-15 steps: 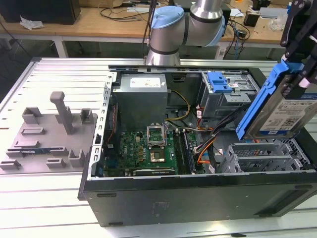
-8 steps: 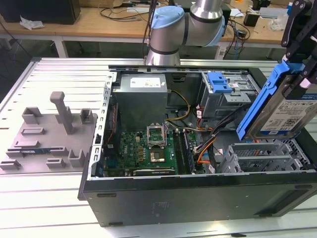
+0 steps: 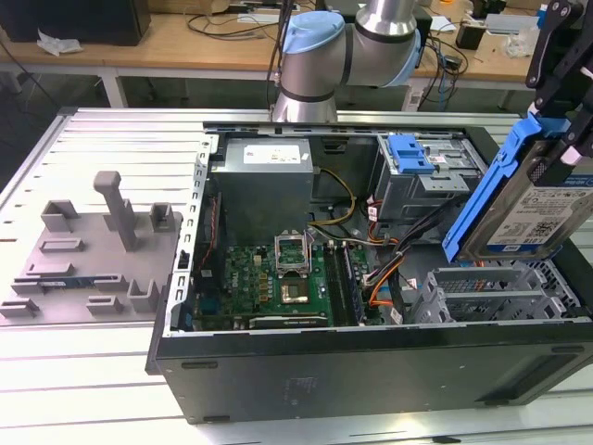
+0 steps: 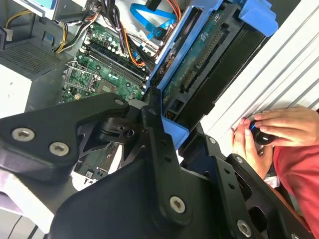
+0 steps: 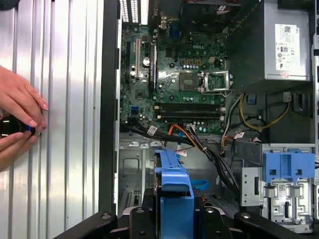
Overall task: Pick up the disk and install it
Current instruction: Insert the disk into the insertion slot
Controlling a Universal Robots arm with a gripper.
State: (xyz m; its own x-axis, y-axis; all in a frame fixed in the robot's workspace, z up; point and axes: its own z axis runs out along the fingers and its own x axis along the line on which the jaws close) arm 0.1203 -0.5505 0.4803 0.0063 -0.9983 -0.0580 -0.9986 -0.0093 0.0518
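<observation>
While the gripper (image 3: 556, 130) clamps the disk (image 3: 542, 209) by its blue carrier frame (image 3: 482, 199) over the open computer case (image 3: 371, 371), the drive seems rigid, weighty and shock-sensitive; the frame edges suit gripping.

Bg: wooden bench (image 3: 167, 46) w/ white legs along back, cables (image 3: 236, 26) strewn on it; ribbed alu table (image 3: 102, 139) up front, evenly lit.

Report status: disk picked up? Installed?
Pickup looks done: the gripper is shut on the disk, holding it tilted above the open computer case. In hand: it hangs by the drive cage at the exterior view's right. Left: installing; it is not yet seated.
</observation>
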